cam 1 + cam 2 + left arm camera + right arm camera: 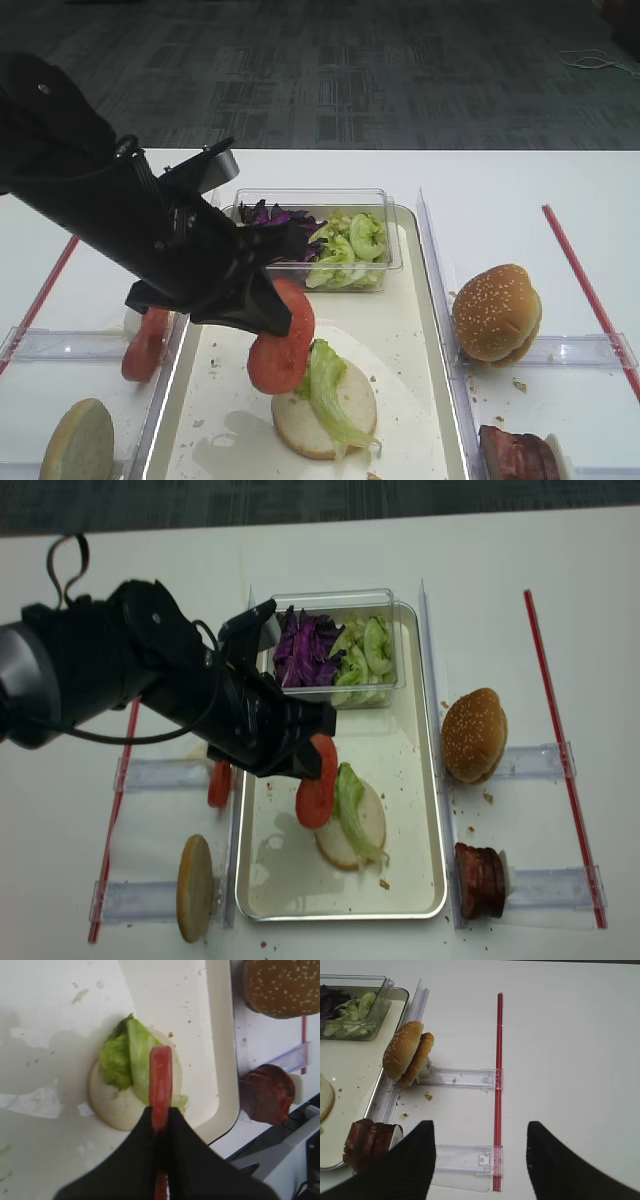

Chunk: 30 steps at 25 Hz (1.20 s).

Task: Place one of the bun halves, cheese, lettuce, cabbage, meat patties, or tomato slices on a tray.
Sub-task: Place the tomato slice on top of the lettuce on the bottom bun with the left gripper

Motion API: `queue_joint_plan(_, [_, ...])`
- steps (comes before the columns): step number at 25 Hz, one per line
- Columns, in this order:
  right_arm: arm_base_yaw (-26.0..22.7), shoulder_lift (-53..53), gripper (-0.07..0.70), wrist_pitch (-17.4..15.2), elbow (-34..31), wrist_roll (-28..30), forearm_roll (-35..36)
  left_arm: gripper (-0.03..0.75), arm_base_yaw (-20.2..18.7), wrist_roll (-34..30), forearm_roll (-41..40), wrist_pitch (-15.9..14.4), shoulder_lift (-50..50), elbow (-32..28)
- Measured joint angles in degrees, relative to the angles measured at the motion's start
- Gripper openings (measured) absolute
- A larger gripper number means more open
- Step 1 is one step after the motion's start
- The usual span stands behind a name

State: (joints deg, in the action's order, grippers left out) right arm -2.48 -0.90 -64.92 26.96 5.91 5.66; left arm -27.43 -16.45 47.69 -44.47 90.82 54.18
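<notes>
Tomato slices (283, 340) are hanging edge-up in the left gripper (160, 1122), whose jaws are clamping tight on them above the middle of the tray (420, 825); at least two red rounds are overlapping there, the lower one dangling just beside the lettuce (330, 385). That light green leaf is lying draped over a bun half (325, 410) sitting cut face up on the tray floor, toward the near end. At the far end of the tray a clear plastic box (385, 215) is holding purple cabbage (305, 645) on its left side and more green leaves on its right. More tomato slices (146, 345) are standing on edge just off the tray's left rim, and another bun half (78, 440) is leaning upright near the table's near left corner. Off the tray's right rim, a sesame bun (497, 312) is resting tilted against a clear holder, and the meat patties (480, 880) are sitting nearer the front edge of the white table (570, 1035). The right gripper (480, 1157) is hovering over the table's right side with its black fingers spread wide apart and gripping nothing, beside a red strip (498, 1085).
</notes>
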Motion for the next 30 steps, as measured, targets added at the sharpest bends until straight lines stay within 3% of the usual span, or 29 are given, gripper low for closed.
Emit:
queue_joint_plan(6, [0.0, 0.0, 0.416, 0.0, 0.0, 0.0, 0.0, 0.003, 0.0, -19.61, 22.26, 2.48, 1.81, -6.24])
queue_joint_plan(10, [0.0, 0.0, 0.414, 0.0, 0.0, 0.0, 0.0, 0.003, 0.0, -30.3, 35.6, 2.21, 3.53, -9.26])
queue_joint_plan(30, [0.0, 0.0, 0.408, 0.0, 0.0, 0.0, 0.0, 0.001, 0.0, -34.46, 41.17, -1.21, 13.12, -9.64])
